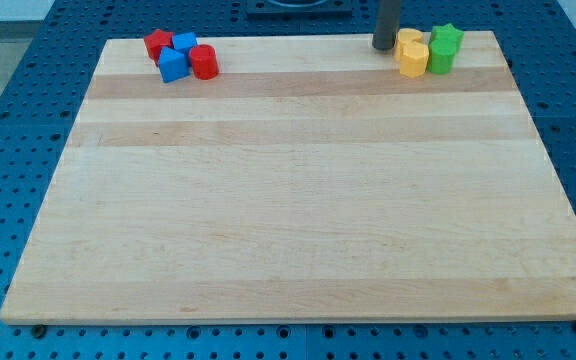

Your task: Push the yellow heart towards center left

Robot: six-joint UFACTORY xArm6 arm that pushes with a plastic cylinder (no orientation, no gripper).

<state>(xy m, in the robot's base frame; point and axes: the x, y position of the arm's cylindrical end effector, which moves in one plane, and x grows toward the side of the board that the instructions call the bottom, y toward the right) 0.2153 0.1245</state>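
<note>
Only the one camera view here, so: my tip (384, 46) is down at the top edge of the wooden tabletop (298, 200), toward the view's right, just to the left of the yellow cluster and pretty much touching it; no claw on this arm at all, just a straight dark rod, so nothing is open, closed or held.

The yellow heart (413, 60) sits near the top right corner, right beside another yellow block (408, 39) in front of it (a hexagon); a green star (447, 38) and a green block (440, 57) are packed against their right side, all four bunched tight.

Over at the top left there's a second clump: a red block (157, 43), a blue block (184, 43), a blue cube (172, 65) and a red cylinder (204, 62), all touching or nearly so; well apart from the tip.
</note>
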